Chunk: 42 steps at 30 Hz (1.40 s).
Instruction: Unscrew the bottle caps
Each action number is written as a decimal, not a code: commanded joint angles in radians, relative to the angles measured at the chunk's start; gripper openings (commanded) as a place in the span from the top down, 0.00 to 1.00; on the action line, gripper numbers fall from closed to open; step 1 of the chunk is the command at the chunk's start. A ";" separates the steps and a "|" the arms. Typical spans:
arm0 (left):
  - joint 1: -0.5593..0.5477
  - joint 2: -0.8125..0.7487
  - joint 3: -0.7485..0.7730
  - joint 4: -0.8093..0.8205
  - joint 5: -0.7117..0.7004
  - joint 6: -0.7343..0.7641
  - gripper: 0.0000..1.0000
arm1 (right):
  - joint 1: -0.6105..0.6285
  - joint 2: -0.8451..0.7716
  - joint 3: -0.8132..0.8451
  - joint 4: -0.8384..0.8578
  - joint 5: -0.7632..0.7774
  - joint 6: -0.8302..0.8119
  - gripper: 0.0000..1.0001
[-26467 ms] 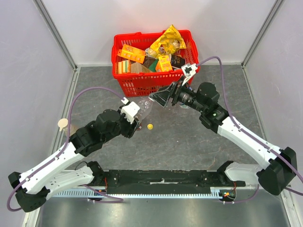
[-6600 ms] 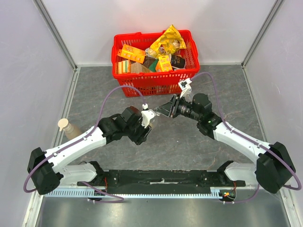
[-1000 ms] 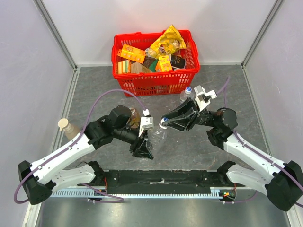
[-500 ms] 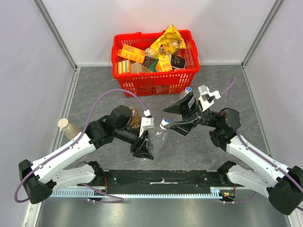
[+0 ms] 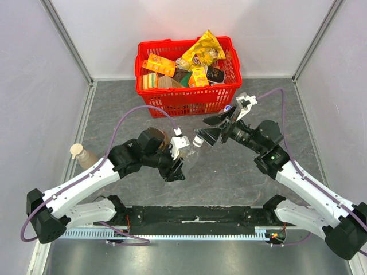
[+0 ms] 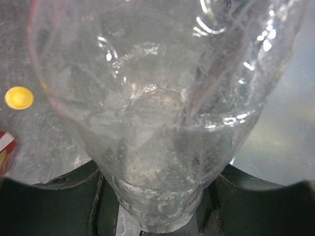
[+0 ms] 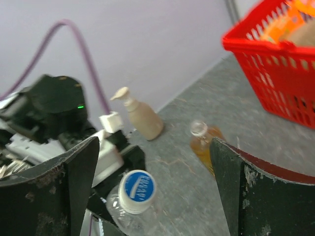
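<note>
A grey stone-look bench (image 5: 241, 166) carries a red plastic basket (image 5: 186, 100) of packets at the far side. Nearer, the left gripper (image 5: 176, 164) is clamped on the base of a clear, crumpled plastic bottle (image 5: 191, 152). The bottle's neck points at the right gripper (image 5: 211, 129), whose fingers stand wide apart just off the small white screw cap with a blue label (image 5: 198, 141). That cap is on the neck, not yet unscrewed.

The bottle looks thin and soft, so the main risk, as I judge it, is that it twists or buckles in the clamp. The cap would then turn with the bottle instead of loosening. If the right gripper closes off-centre, it could pinch the neck or push the bottle out of line. A freed cap could also drop and roll under an arm.

The right wrist view shows the cap's label between the open fingers, with a beige pump bottle (image 7: 139, 117) and an uncapped amber bottle (image 7: 204, 140) beyond. Only the left wrist view shows the small round yellow cap (image 6: 19, 98) lying loose on the bench. Only the top view shows the small blue cap (image 5: 228, 107), on a bottle just beside the basket.
</note>
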 commanded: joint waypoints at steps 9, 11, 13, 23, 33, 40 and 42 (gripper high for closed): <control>-0.001 0.045 0.024 -0.033 -0.276 -0.014 0.92 | -0.002 0.167 0.057 -0.153 0.086 0.100 0.03; 0.000 0.054 0.024 -0.037 -0.282 -0.016 0.92 | -0.002 0.176 0.037 -0.127 0.069 0.123 0.05; 0.000 0.062 0.023 -0.042 -0.290 -0.016 0.92 | -0.002 0.180 0.018 -0.094 0.052 0.146 0.07; 0.002 0.079 0.027 -0.045 -0.317 -0.013 0.93 | -0.001 0.196 -0.025 -0.026 -0.002 0.191 0.21; 0.000 0.085 0.030 -0.048 -0.327 -0.017 0.94 | -0.001 0.184 -0.060 0.020 -0.026 0.208 0.60; 0.000 0.086 0.029 -0.048 -0.324 -0.019 0.94 | -0.001 0.138 -0.064 0.000 -0.005 0.183 0.92; 0.000 0.088 0.032 -0.048 -0.314 -0.019 0.94 | -0.002 0.110 -0.063 -0.010 0.013 0.165 0.94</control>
